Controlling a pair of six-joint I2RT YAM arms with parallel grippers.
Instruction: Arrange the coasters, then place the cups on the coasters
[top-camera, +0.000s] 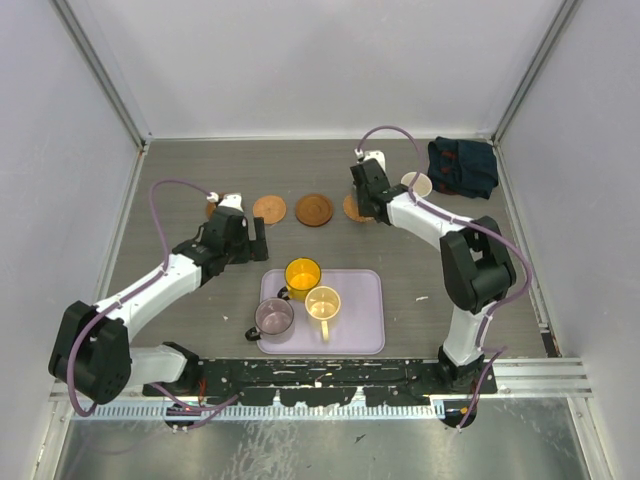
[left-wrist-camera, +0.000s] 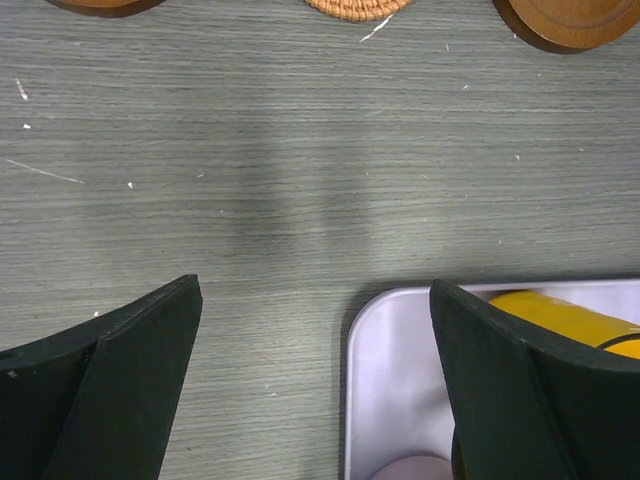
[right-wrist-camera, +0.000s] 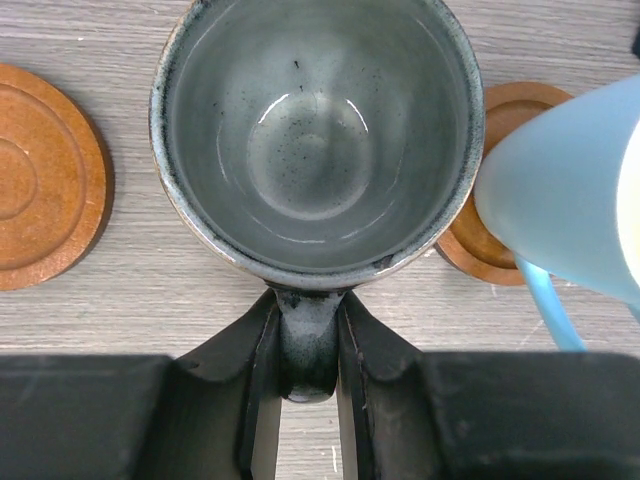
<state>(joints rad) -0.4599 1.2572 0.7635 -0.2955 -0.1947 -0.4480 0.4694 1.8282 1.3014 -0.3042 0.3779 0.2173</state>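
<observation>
The top external view hangs high above and behind the arm bases, which lie along the bottom of the frame. It looks down and forward over the whole tabletop (top-camera: 300, 165) to the back wall.

The left wrist view sits low and close, facing down past the left pincer (left-wrist-camera: 315, 290). The woven coaster (left-wrist-camera: 355, 8) at its top edge and the lavender tray (left-wrist-camera: 390, 380) at lower right also show mid-frame from overhead.

The right wrist view is nearest of all. It looks straight down past the right pincer (right-wrist-camera: 308, 300) into the grey-green cup (right-wrist-camera: 310, 130), which fills the upper centre.
</observation>
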